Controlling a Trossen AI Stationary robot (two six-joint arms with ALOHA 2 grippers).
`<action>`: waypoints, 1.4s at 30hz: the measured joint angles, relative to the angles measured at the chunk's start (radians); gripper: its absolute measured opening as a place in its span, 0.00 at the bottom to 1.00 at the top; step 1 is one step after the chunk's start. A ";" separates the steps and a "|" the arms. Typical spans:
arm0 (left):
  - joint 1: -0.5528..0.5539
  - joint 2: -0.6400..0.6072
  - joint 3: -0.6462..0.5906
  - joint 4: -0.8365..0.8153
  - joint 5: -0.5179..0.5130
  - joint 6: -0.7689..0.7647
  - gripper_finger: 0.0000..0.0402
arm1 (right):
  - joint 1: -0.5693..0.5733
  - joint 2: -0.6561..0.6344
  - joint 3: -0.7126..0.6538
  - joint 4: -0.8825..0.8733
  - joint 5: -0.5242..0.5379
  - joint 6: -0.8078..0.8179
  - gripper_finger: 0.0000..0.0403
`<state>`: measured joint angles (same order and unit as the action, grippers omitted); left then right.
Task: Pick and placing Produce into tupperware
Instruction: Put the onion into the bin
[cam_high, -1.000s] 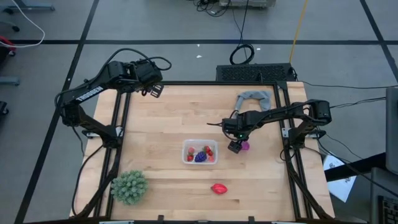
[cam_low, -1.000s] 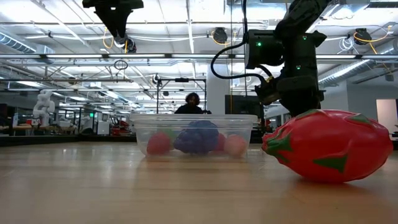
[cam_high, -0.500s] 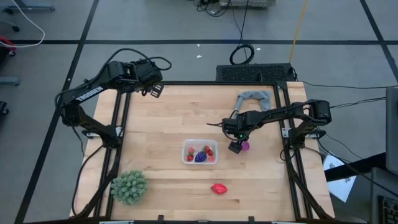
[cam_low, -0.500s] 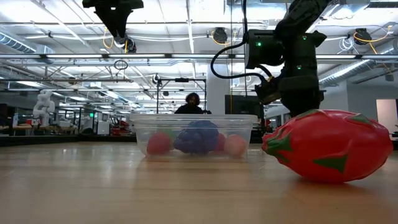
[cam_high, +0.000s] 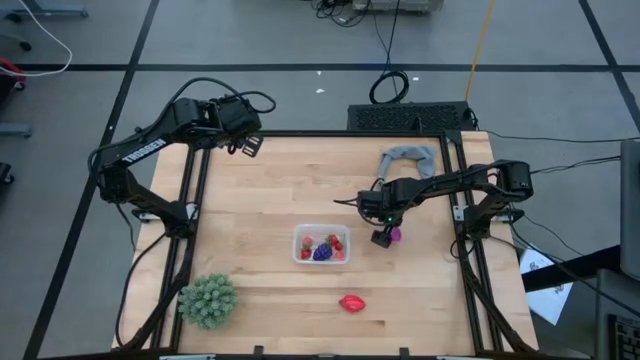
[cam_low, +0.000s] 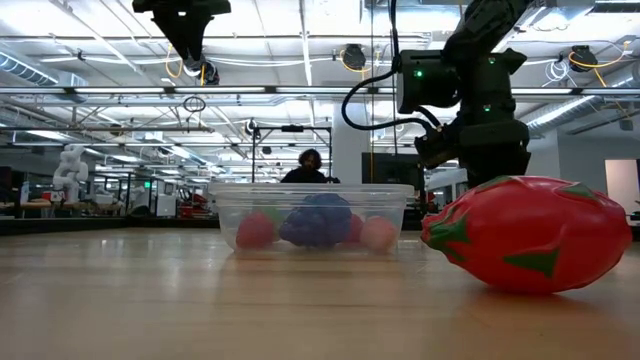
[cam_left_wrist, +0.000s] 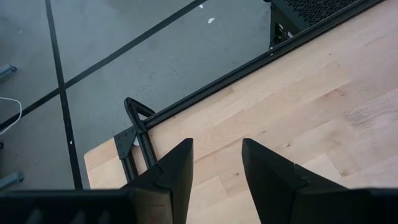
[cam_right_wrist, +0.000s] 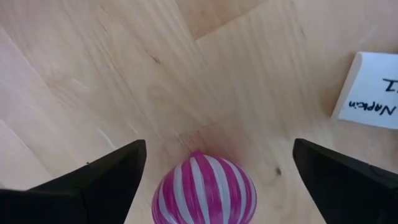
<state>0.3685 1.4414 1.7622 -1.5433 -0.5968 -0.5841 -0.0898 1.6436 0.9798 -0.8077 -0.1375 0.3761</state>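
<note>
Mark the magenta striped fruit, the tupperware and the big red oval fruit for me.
magenta striped fruit (cam_right_wrist: 204, 190): right wrist view, middle of its striped top.
tupperware (cam_high: 297, 244): high view, left rim.
red oval fruit (cam_low: 525, 233): low view, middle of its red side.

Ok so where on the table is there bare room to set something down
Bare wood runs from the far edge by the left claw down to the tupperware, and between the green spiky ball and red oval. It's crowded around the right claw and magenta fruit.

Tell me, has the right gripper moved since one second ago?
Yes. The right gripper shifted slightly right, away from the clear plastic rectangular tub, its fingers open around the magenta striped ball.
</note>
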 joint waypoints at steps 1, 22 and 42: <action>0.000 0.000 0.000 0.000 0.000 0.000 0.36 | 0.000 0.000 0.000 -0.005 0.000 -0.002 0.98; 0.000 0.000 0.000 0.000 0.000 0.000 0.36 | 0.043 0.000 0.000 -0.044 0.000 -0.041 0.98; 0.000 0.000 0.000 0.000 0.000 -0.001 0.36 | 0.053 0.000 0.000 -0.111 0.003 0.004 0.98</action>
<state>0.3685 1.4414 1.7622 -1.5433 -0.5968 -0.5850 -0.0372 1.6436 0.9802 -0.9192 -0.1345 0.3805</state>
